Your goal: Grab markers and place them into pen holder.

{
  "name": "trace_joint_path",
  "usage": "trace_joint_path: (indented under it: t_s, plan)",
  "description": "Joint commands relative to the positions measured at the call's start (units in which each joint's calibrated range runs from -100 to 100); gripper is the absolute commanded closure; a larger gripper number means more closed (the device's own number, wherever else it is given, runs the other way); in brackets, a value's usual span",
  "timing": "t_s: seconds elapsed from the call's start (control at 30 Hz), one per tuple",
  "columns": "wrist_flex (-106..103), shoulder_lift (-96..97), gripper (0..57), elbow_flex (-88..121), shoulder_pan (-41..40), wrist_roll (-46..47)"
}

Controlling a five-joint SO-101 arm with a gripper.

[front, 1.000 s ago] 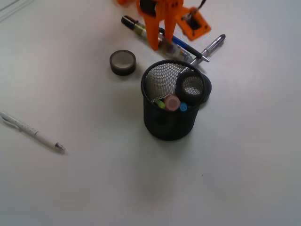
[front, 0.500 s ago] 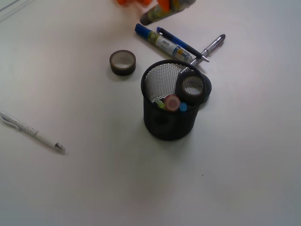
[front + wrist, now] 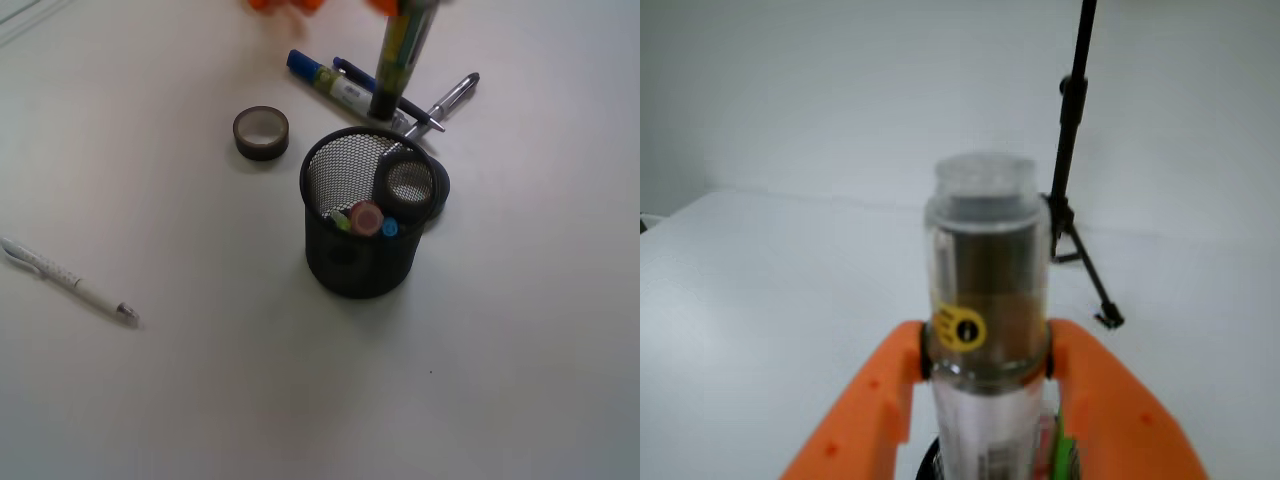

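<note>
Starting at the left edge of the front view, I see a slim white pen point(image 3: 68, 282) lying alone on the table point(image 3: 200, 400); it is not one of my targets. Further right, in the upper middle, a small dark tape roll point(image 3: 261, 132) sits on the table, also nothing to do with the job.

At the centre stands the pen holder point(image 3: 367, 212), upright. Inside it I can make out a pink cap end point(image 3: 367, 217), a green tip and a small blue one beside it, so I judge some markers are already in. Another dark ring lies outside behind the right wall.

Above the holder, near the top of the frame, a blue-capped marker point(image 3: 340, 88) lies on the table, touching a thin blue pen point(image 3: 385, 95) and a silver pen point(image 3: 448, 100). That marker has yet to be collected.

Just right of it, the dark-capped marker point(image 3: 398, 60) hangs nearly upright, cap down, off the table. In the wrist view my gripper point(image 3: 988, 350) is clamped on its barrel, orange jaws pressing both sides.

My reading: this marker needs carrying over the holder's mouth and dropping, then the blue-capped one remains.
</note>
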Motion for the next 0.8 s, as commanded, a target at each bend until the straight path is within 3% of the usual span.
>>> trace_joint_path:
  t_s: [0.0, 0.13, 0.4, 0.47, 0.57, 0.63, 0.77]
  plan:
    - [-10.09, -1.09, 57.0, 7.60, 1.19, -1.95]
    - [-25.49, 0.78, 57.1, 15.84, 2.84, -1.56]
    - [-26.37, 2.82, 55.1, 16.93, 2.84, -0.78]
    - [-26.72, 2.57, 46.6, 18.38, 2.24, -0.73]
    - [-26.72, 2.74, 27.7, 19.92, 2.09, -0.68]
    - [-26.37, 2.74, 19.5, 20.64, 2.09, -0.54]
    - [-25.58, 1.97, 18.0, 19.83, 2.39, 4.25]
